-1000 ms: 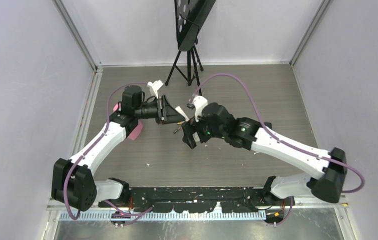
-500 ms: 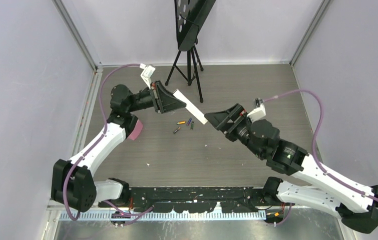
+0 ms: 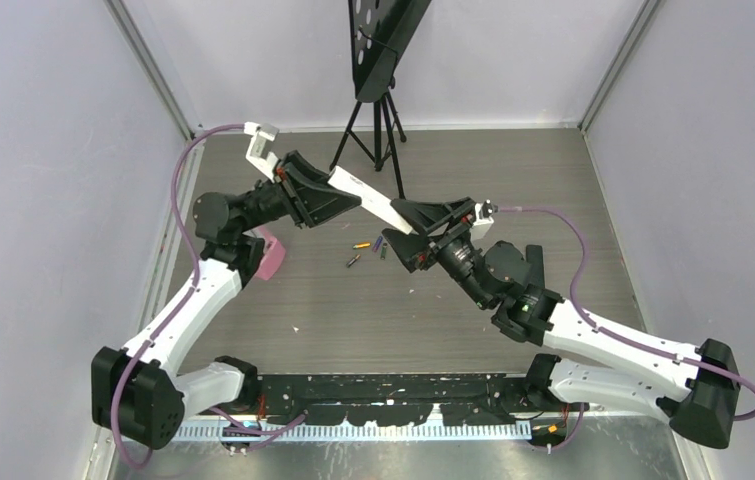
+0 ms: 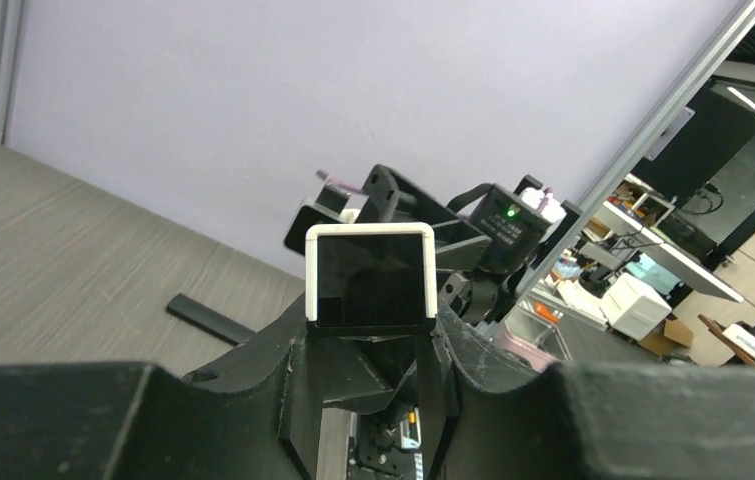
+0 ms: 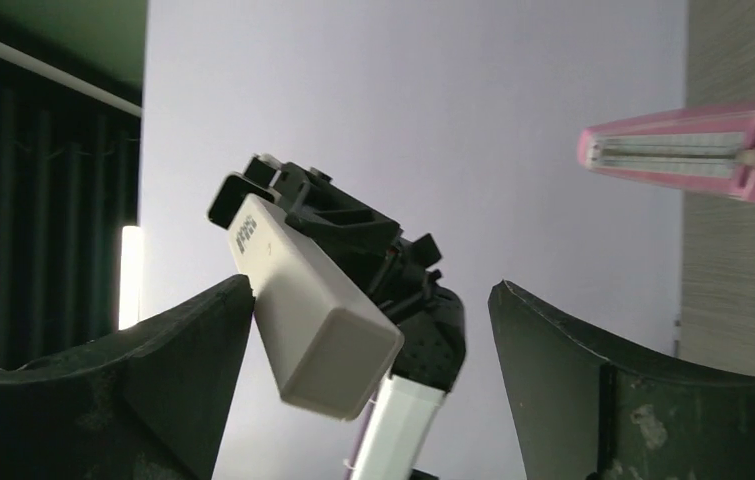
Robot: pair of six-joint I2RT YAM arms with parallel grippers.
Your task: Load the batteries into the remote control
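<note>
My left gripper (image 3: 345, 200) is shut on a white remote control (image 3: 371, 203) and holds it slanted above the table. In the left wrist view the remote's dark end face (image 4: 371, 277) sits clamped between my fingers (image 4: 283, 350). My right gripper (image 3: 415, 232) is open around the remote's free end. In the right wrist view the remote (image 5: 313, 315) lies close to the left finger (image 5: 193, 340), with a wide gap to the other. Four batteries lie on the table below: orange-yellow (image 3: 360, 245), purple (image 3: 377, 242), dark (image 3: 384, 252), reddish-brown (image 3: 352, 261).
A pink object (image 3: 269, 256) lies beside the left arm, also showing in the right wrist view (image 5: 693, 150). A black tripod stand (image 3: 381, 120) stands at the back. A flat black strip (image 4: 208, 318) lies on the floor. Walls close in left and right.
My right arm rose, turned and put its open gripper around the remote's free end. My left arm drew back and lifted the remote.
</note>
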